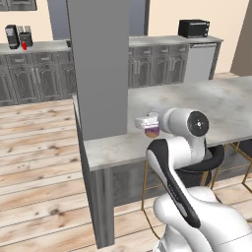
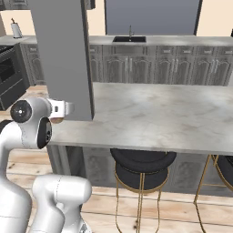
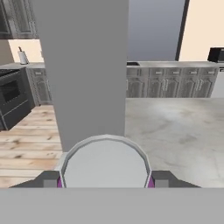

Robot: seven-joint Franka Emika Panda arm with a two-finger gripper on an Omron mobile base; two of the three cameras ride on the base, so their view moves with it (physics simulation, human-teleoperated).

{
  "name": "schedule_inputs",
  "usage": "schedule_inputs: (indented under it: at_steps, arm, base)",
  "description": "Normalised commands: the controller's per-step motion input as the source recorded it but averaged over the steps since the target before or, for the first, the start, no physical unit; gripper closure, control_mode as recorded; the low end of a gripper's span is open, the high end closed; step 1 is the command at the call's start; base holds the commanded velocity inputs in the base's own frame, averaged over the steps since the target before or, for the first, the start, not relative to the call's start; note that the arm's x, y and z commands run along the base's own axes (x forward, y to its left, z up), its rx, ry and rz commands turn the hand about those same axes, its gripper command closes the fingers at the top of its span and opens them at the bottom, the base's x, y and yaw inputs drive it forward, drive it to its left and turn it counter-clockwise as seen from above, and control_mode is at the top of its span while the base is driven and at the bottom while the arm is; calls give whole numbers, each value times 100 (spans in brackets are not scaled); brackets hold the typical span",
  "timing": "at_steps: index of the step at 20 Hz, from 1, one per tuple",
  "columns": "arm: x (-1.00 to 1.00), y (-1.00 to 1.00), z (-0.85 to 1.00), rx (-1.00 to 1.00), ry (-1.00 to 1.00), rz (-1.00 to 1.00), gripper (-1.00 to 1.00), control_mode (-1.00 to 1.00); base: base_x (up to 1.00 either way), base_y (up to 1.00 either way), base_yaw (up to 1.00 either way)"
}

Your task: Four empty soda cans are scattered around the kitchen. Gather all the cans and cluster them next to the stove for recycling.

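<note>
Counting the soda cans, two are in sight, a red one on the far counter and a purple one, its silvery top broad and round in the hand view with purple edges at both sides. One gripper (image 3: 105, 180) closes on it, a dark finger tip (image 3: 49, 178) pressed against each side. From the left base view the can (image 1: 152, 131) sits under the white hand, just above the marble island counter (image 1: 206, 108) and just right of the one grey pillar (image 1: 98, 69). Left of the pillar, a black oven (image 3: 13, 94) stands against the left wall. Right of the pillar, one sink (image 2: 129, 39) lies in the far counter, and one black microwave (image 1: 193, 28) sits farther right. Two black stools (image 2: 142, 170) stand under the island's near edge.
</note>
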Motion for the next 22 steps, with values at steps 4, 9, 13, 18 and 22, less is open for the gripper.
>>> schedule_inputs:
  at_steps: [4,9,13,18,22]
  arm:
    - [0,0,0,0,0,0,100,100]
    - [0,0,0,0,0,0,100,100]
    - [0,0,0,0,0,0,100,100]
    - [0,0,0,0,0,0,100,100]
    - [0,0,0,0,0,0,100,100]
  base:
    - [-37,3,1]
    - [-68,26,3]
    - [-56,54,8]
    - [-39,70,10]
    - [-7,78,15]
